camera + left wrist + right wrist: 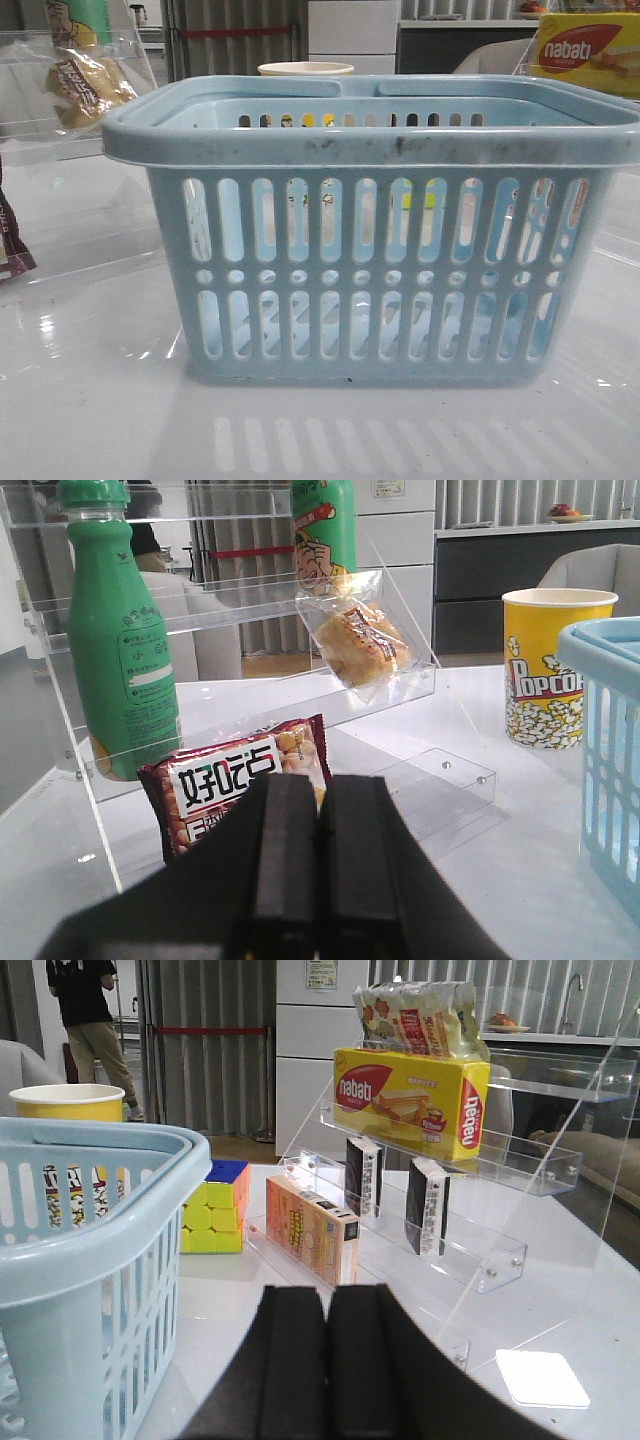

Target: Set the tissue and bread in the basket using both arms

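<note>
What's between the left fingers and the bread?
In the left wrist view, a maroon snack packet stands between the shut left fingers and the bagged bread, which sits higher on the clear shelf.

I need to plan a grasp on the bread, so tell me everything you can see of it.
The bread is a golden-brown bun in a clear, crinkly plastic bag with a brown-and-white label. It leans tilted on the middle tier of the clear acrylic shelf, below a green bottle and above a maroon snack packet. It lies outside the basket. Nothing grips it; the left gripper has its jaws closed, short of the shelf.
</note>
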You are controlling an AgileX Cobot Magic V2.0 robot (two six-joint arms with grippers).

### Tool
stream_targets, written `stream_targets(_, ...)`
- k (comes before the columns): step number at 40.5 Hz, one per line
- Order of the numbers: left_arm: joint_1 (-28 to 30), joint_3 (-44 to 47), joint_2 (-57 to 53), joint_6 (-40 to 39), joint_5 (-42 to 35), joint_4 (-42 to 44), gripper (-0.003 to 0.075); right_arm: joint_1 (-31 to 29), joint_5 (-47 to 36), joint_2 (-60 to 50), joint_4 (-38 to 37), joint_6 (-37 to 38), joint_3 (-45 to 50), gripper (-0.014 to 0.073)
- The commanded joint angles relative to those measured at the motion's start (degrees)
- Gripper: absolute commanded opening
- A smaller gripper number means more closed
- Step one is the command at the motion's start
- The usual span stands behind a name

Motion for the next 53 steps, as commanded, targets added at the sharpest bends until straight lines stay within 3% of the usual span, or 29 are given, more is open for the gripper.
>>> stream_targets(1,-0.45,0.4,-0.86,-0.14,-5.01,-0.49,0.0093,-0.33,-4.68,-1.09,0.24,-0.44,-0.31,0.0057)
stream_targets(29,-0.45,0.4,-0.86,-0.14,-5.01,-0.49,0.0093,-0.33,-4.68,-1.09,0.24,-0.44,-0.31,0.0057)
stream_targets(36,-0.45,-0.27,-0.86,-0.53,-11.56,-0.49,0.0093,-0.33,-4.7,-1.09,0.23,-0.44,-1.35,0.0057)
stream_targets(43,-0.45,-7.62,-0.81,-0.53,-10.99,-0.49,0.0093,-0.27,-3.55,-1.09,0.23,-0.44,-8.38,0.0057)
stream_targets(53,-0.45,-23.38,-0.61,-0.53,-4.21,-0.74,0.0093,-0.27,5.79,0.2,-1.4,-0.44,-24.36,0.0057)
